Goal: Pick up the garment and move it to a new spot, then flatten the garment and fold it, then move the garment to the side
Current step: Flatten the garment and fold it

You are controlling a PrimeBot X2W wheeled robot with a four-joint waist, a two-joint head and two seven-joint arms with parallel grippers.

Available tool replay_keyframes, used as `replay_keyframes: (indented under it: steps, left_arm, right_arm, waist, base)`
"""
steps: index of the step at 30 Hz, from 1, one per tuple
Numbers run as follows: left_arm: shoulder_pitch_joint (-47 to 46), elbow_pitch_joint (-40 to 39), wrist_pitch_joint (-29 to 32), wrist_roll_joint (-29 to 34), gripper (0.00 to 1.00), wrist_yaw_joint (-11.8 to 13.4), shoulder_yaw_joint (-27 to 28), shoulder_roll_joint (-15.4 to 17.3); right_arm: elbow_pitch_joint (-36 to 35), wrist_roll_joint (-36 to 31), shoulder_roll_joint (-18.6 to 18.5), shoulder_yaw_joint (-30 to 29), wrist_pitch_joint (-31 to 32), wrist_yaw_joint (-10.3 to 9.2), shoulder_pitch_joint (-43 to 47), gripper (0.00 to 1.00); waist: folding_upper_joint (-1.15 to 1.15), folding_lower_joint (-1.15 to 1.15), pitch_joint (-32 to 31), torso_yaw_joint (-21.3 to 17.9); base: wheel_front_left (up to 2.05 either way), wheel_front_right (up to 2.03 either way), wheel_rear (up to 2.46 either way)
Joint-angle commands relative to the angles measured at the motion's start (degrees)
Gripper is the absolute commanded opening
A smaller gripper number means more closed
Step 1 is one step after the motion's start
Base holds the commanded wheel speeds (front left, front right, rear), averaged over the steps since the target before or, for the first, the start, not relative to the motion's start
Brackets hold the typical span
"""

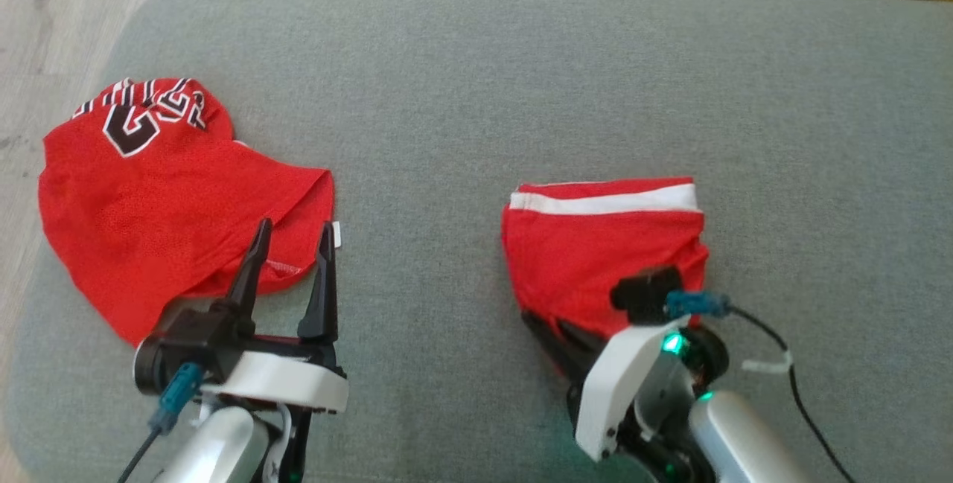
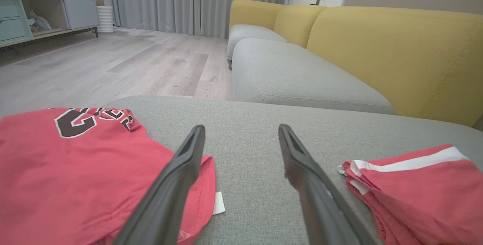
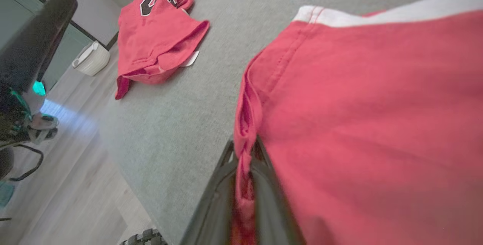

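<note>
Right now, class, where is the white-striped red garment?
In the head view the garment lies right of centre on the grey cushion, its near edge pinched by the right gripper, the jersey lying apart at left.

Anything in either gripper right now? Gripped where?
Right gripper is shut on the red white-striped garment, pinching its layered side edge at the near corner. Left gripper is open, holding nothing.

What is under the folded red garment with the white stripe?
Grey cushion shows around the folded garment; the right tool pinches its near edge. Anything beneath its middle is covered.
</note>
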Motion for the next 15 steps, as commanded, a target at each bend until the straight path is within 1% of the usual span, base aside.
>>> replay_keyframes:
  steps: [1, 3, 6, 7, 10, 12, 15]
  left_arm:
    - [-1.53, -1.13, -0.61, -0.53, 1.00, 0.35, 2.25, 0.67]
    - [-1.53, -1.01, -0.70, -0.55, 1.00, 0.34, 2.26, 0.59]
    - [-1.46, -0.64, -0.98, -0.59, 1.00, 0.38, 2.43, 0.50]
    - [-1.40, -0.46, -1.17, -0.48, 1.00, 0.49, 2.59, 0.57]
    - [-1.36, -0.32, -1.42, -0.16, 1.00, 0.73, 2.83, 0.79]
    - [-1.18, -0.29, -1.53, -0.13, 1.00, 0.95, 3.08, 0.95]
    - [-0.83, -0.39, -1.66, 0.03, 1.00, 1.36, 3.42, 1.35]
  right_arm:
    - [-1.11, 0.83, 0.94, 2.16, -1.40, -0.04, -0.13, 0.98]
    - [-0.86, 0.98, 0.98, 2.35, -2.08, -0.04, -0.14, 1.00]
    - [-1.53, 0.95, 1.05, 2.63, -5.81, -0.04, -0.67, 1.00]
    - [-3.04, 0.71, 1.06, 2.98, -8.98, -0.04, -1.31, 1.00]
    - [-6.11, 0.12, 0.22, 2.37, -14.11, -0.04, -2.10, 1.00]
    - [-7.98, -0.78, -0.38, 0.30, -16.68, -0.04, -2.33, 1.00]
    - [-10.79, -3.99, -1.13, -6.25, -19.55, -0.04, -1.70, 1.00]
  waist:
    - [0.00, 0.00, 0.28, 0.30]
    - [0.00, 0.00, 0.32, 0.35]
    - [0.00, 0.00, 0.23, 0.26]
    - [0.00, 0.00, 0.07, 0.09]
    - [0.00, 0.00, -0.27, -0.24]
    - [0.00, 0.00, -0.57, -0.56]
    - [0.00, 0.00, -1.08, -0.92]
  base:
    - [0.00, 0.00, 0.00]
    - [0.00, 0.00, 0.00]
    - [0.00, 0.00, 0.00]
    - [0.00, 0.00, 0.00]
    - [0.00, 0.00, 0.00]
    - [0.00, 0.00, 0.00]
    - [0.00, 0.00, 0.00]
